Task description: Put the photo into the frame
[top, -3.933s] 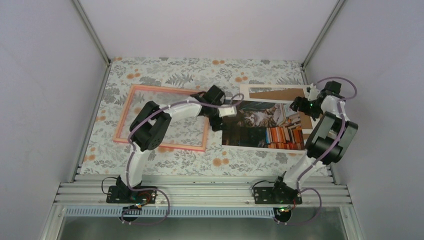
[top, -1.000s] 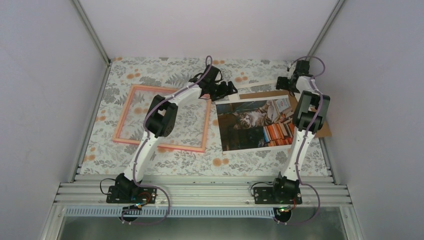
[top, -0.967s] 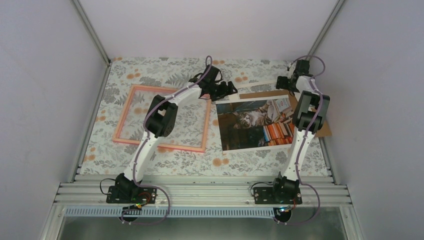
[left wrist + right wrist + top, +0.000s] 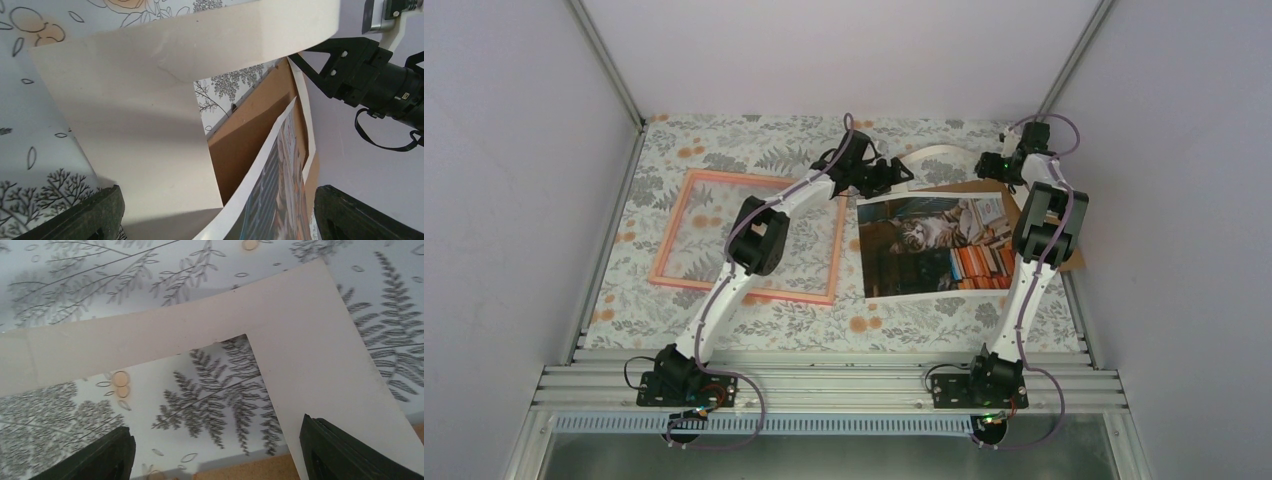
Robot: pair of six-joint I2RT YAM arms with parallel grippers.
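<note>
Your left gripper (image 4: 886,176) and right gripper (image 4: 990,166) both stand with jaws wide over the white mat (image 4: 300,355) (cut off in both wrist views). The photo (image 4: 924,250) lies just right of the frame (image 4: 724,176), its right edge hidden behind your right arm.

White card mat (image 4: 300,340) and brown board (image 4: 245,145) on a flowered table cover (image 4: 724,150)
The mat, with a window cut in it, lies at the far right, its left end curled up off the fern-and-flower cover. The brown board shows through the window's near side. Grey metal rails (image 4: 824,385) run along the near edge.
</note>
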